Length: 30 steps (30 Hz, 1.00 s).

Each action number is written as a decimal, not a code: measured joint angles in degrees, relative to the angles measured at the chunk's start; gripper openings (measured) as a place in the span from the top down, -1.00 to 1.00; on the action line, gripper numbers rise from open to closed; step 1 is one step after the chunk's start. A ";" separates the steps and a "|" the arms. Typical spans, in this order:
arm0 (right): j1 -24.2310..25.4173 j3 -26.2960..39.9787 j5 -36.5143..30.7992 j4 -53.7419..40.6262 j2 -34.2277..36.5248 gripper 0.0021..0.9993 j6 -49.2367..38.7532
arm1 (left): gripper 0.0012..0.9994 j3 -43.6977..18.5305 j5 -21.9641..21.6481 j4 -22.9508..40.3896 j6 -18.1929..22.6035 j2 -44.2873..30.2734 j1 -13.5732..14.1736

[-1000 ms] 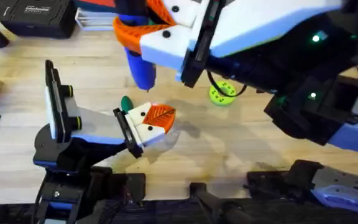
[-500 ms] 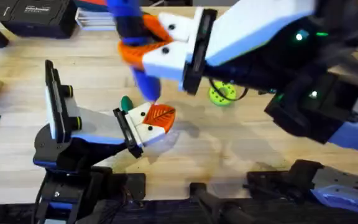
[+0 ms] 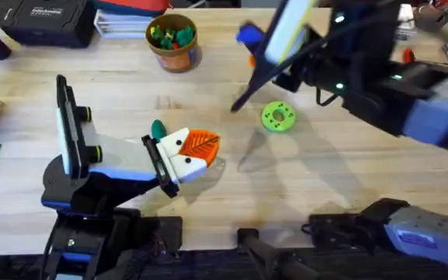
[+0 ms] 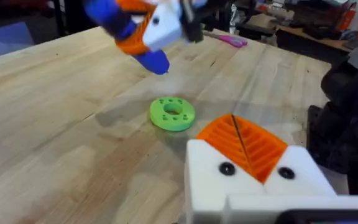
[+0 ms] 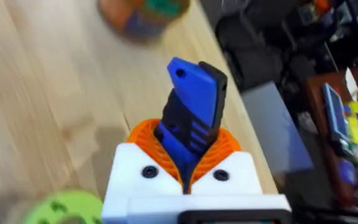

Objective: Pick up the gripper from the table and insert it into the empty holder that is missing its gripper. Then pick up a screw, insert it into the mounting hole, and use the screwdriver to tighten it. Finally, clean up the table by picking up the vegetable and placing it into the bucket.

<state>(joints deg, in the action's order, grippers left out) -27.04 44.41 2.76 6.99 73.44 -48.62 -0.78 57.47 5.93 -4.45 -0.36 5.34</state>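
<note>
A wooden table (image 3: pixel 325 187) seen from above, with two robot arms reaching over it. The right gripper (image 5: pixel 188 171) is raised above the far middle of the table, its white fingers with orange ribbed pads clamped around the blue screwdriver (image 5: pixel 192 118); from its wrist camera the screwdriver's blunt end sticks out beyond the fingers. In the overhead view this arm is blurred, so the screwdriver shows only as a blue patch.

The left gripper (image 3: pixel 193 152) rests low near the middle of the table, its orange pads pressed together with nothing visible between them. Just behind it, touching or nearly touching its far side, lies the small dark green vegetable (image 3: pixel 159 128).

The yellow-orange bucket (image 3: pixel 173 40) stands upright at the far edge of the table, well apart from both grippers, with small coloured pieces inside. A lime-green round disc with holes (image 3: pixel 278 117) lies flat on the wood between the two grippers, below the raised right arm.
</note>
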 joint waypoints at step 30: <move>8.06 0.89 -16.47 -1.63 17.24 -0.99 -18.75 | 1.00 0.00 0.00 0.00 0.00 0.00 0.00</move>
<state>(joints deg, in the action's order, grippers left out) -18.98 45.30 -13.71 5.36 90.68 -67.37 -0.78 57.47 5.93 -4.45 -0.36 5.34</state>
